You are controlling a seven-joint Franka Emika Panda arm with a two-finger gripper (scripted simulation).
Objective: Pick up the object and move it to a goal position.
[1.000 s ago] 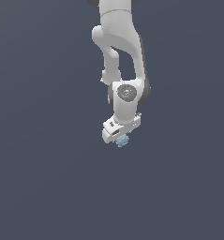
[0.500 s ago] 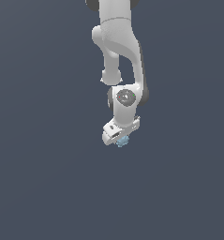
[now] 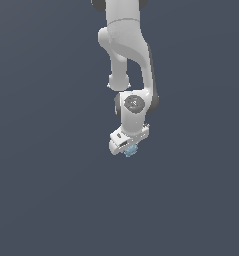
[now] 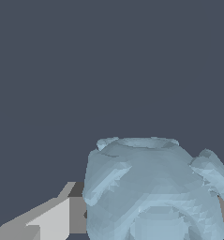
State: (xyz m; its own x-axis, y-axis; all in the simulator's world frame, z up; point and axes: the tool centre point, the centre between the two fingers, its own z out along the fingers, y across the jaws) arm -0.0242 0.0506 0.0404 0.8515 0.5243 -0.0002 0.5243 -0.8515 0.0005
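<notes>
The object (image 3: 130,150) is a small light blue bumpy lump, held at the tip of the white gripper (image 3: 128,149) in the exterior view. In the wrist view the object (image 4: 153,190) looms large and close, pale blue with rounded lobes. A grey and white finger (image 4: 48,220) shows beside it; the other finger is hidden behind the lump. The gripper is shut on the object and hangs below the white arm (image 3: 125,45), tilted a little toward the exterior view's left.
Only a flat dark grey-blue surface (image 3: 41,175) surrounds the arm in both views. No other objects, containers or edges show.
The gripper, still holding the object, has stayed in nearly the same place. The wrist has turned a bit compared with one second ago.
</notes>
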